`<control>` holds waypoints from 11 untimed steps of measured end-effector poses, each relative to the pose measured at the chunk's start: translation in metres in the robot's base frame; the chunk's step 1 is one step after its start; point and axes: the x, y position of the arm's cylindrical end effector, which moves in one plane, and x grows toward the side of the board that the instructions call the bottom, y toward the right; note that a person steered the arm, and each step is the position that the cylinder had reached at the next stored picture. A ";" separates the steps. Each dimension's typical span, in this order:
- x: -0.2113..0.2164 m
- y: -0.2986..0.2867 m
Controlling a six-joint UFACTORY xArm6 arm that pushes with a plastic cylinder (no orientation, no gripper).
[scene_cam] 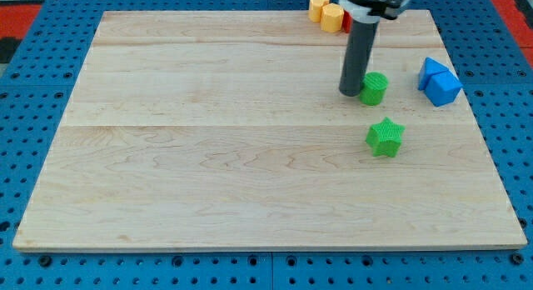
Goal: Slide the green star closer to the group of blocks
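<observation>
The green star [385,137] lies on the wooden board [208,157] at the view's right of centre. Above it stands a green round block [374,88]. My tip [349,92] rests on the board, touching the left side of the green round block and up-left of the star. Two blue blocks [438,82] sit together at the view's right. Two yellow blocks [326,12] sit at the view's top edge, with a red block [346,23] mostly hidden behind my rod.
The board lies on a blue perforated table [33,115]. The board's right edge runs close to the blue blocks.
</observation>
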 end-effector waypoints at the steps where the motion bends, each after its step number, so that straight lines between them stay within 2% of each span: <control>1: -0.005 0.027; 2: -0.001 0.021; 3: 0.032 -0.040; 4: 0.086 -0.095; 5: 0.121 -0.084; 6: 0.132 -0.037; 7: 0.124 0.009; 9: 0.059 0.017; 10: 0.021 0.047; 11: 0.004 0.067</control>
